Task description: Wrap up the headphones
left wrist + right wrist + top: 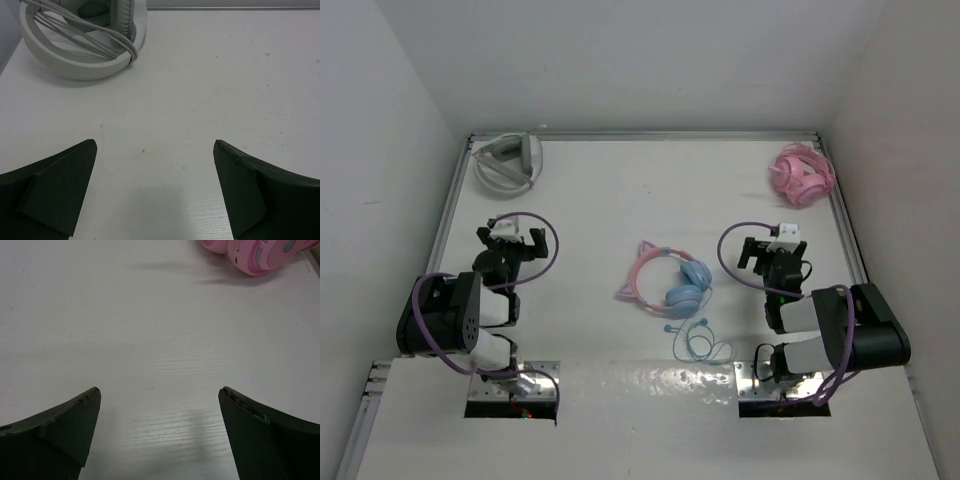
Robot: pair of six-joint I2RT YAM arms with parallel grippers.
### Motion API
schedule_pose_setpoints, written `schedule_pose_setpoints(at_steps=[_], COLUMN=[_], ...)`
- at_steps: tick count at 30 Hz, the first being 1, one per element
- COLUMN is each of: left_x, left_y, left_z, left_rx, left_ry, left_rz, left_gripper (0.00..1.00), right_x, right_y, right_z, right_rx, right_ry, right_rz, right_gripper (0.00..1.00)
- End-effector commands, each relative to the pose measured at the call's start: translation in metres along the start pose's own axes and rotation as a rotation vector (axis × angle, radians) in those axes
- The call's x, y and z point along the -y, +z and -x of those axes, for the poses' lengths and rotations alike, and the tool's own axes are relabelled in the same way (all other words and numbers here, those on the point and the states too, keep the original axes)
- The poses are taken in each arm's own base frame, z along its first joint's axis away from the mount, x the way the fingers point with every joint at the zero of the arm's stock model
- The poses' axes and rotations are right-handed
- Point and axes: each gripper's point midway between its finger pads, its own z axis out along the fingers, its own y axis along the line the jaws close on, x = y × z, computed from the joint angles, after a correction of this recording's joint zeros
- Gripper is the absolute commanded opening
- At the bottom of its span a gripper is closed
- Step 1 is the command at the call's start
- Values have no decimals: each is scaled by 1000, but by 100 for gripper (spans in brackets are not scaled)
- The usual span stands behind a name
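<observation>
Looking down from above, the headphones lie mid-table between the two arms, with the pink cat-ear band to the left and the blue cups to the right. Their thin cable is strewn in loose loops just nearer the arm bases. The left gripper and right gripper hang well apart from them on either side, holding nothing. From the left wrist, the fingers are spread wide over bare table, and only the white-grey headphones show ahead. From the right wrist the jaws stand just as wide, with the all-pink bundle at the top edge. I'd worry that each wrist looks toward the wrong pair, so reaching straight ahead could grab one of those. The cable lies flat and thin, so a pinch might miss it, or a tug might drag the light headset or knot the loops
</observation>
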Motion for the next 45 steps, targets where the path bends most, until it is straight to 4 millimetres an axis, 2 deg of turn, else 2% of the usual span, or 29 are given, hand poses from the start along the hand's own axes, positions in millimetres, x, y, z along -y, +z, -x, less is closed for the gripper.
schedule_pose_setpoints(at_steps=[1, 3, 4, 5, 6, 7, 9, 10, 11, 12, 13, 14, 15, 16, 17, 18, 19, 20, 21, 22, 23, 25, 26, 31, 35, 38, 41, 44, 45], left_x=[-2, -1, -1, -1, -2, -1, 15, 37, 48, 52, 54, 69, 76, 111, 129, 135, 171, 185, 196, 215, 227, 239, 241, 262, 277, 279, 278, 278, 277], left_y=[5, 5, 5, 5, 5, 4, 7, 15, 24, 38, 34, 68, 73, 64, 57, 52, 33, 23, 15, 0, -10, -15, -16, -21, -31, -33, -35, -38, -38], left_z=[21, 21, 19, 19, 19, 16, 25, 33, 35, 30, -3, 49, 41, 43, 38, 38, 25, 20, 11, 4, -13, -28, -50, -102, -111, -117, -127, -138, -141], left_rx=[78, 74, 65, 63, 62, 50, 68, 62, 12, -109, -366, -317, -405, -484, -508, -514, -524, -528, -554, -596, -666, -735, -796, -923, -949, -966, -1011, -1059, -1068], left_ry=[-2, -1, -2, -1, 0, 8, 56, 116, 148, 142, 77, 113, 113, 174, 218, 283, 374, 420, 444, 433, 384, 361, 360, 389, 320, 319, 322, 314, 309], left_rz=[-6, -7, -7, -7, -5, -13, -116, -281, -377, -425, -415, -443, -461, -554, -594, -556, -630, -657, -686, -761, -822, -855, -852, -857, -913, -914, -905, -899, -895], left_gripper=[100, 100, 100, 100, 100, 100, 100, 100, 100, 100, 100, 100, 97, 92, 83, 78, 77, 78, 81, 85, 90, 90, 90, 91, 90, 85, 71, 46, 27], right_x=[7, 5, 4, 0, -3, -11, -17, -28, -38, -52, -66, -89, -99, -105, -109, -110, -117, -111, -124, -131, -143, -150, -153, -159, -158, -157, -155, -157, -159], right_y=[-19, -23, -26, -25, -25, -25, -25, -29, -32, -31, -33, -40, -35, -33, -26, -22, -29, -22, -23, -25, -30, -31, -31, -36, -41, -44, -45, -47, -48], right_z=[-7, 1, -6, 5, 2, 18, 36, 51, 59, 88, 97, 98, 107, 107, 93, 89, 64, 67, 60, 53, 43, 38, 36, 29, 20, 13, 8, 13, 24], right_rx=[26, 52, 23, 59, 31, 71, 110, 154, 171, 225, 223, 176, 102, 46, -53, -144, -232, -262, -290, -309, -331, -331, -321, -342, -354, -375, -386, -381, -356], right_ry=[20, 16, 4, 4, -11, -12, 90, 204, 227, 214, 189, 160, 132, 116, 95, 5, -47, -105, -177, -197, -214, -209, -193, -195, -209, -212, -216, -204, -193], right_rz=[-19, -4, 9, 30, 49, 93, 108, 156, 216, 292, 370, 507, 549, 567, 555, 500, 528, 446, 473, 493, 536, 560, 571, 597, 606, 611, 606, 613, 623], right_gripper=[99, 99, 99, 99, 99, 99, 99, 99, 99, 99, 98, 86, 44, 26, 19, 32, 49, 58, 65, 77, 80, 81, 81, 80, 81, 80, 80, 81, 81])
